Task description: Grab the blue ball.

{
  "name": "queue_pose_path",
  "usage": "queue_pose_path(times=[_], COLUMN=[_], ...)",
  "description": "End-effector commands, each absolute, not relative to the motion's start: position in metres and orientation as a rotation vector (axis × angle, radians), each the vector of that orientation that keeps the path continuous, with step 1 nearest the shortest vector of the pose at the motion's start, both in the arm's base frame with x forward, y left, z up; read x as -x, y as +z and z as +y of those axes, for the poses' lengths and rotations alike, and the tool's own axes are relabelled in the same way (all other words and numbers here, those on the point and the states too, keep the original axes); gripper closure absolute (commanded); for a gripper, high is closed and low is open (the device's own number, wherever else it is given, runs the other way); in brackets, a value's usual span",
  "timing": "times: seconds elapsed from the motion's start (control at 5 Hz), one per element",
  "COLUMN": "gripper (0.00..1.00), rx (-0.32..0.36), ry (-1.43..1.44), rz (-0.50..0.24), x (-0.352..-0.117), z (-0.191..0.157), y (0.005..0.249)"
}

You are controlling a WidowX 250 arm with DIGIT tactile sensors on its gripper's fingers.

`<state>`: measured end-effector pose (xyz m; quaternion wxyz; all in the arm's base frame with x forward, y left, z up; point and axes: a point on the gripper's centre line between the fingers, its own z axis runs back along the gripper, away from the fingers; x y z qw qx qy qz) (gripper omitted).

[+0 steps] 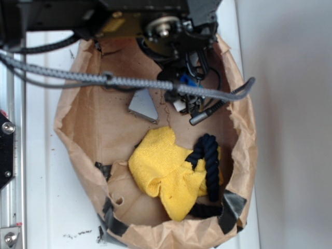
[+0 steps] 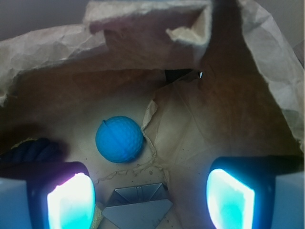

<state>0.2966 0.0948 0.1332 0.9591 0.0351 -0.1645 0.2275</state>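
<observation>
Hovering inside the brown paper bag (image 2: 224, 119), my pincer (image 2: 150, 200) stands with jaws spread wide, holding nothing. Blue ball (image 2: 119, 139): on the bag floor ahead of the fingertips, toward my left finger (image 2: 69, 202), apart from both. Grey folded piece (image 2: 138, 205): between the fingers, just below the ball. Dark rope (image 1: 207, 161): partly over the yellow cloth (image 1: 166, 174), at the bag's opposite end in the exterior view
</observation>
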Motion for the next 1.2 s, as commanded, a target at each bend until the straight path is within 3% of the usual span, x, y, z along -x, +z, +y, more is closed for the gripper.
queue_pose_path(times=[0.0, 0.2, 0.6, 1.0], gripper=[0.0, 0.0, 0.0, 0.0], rx=[-0.08, -0.082, -0.144, -0.156], ry=[0.47, 0.422, 0.34, 0.43], rz=[-0.383, -0.427, -0.438, -0.415], x=[-0.296, -0.293, -0.291, -0.324], z=[0.103, 0.085, 0.048, 0.068], y=[0.151, 0.134, 0.114, 0.106])
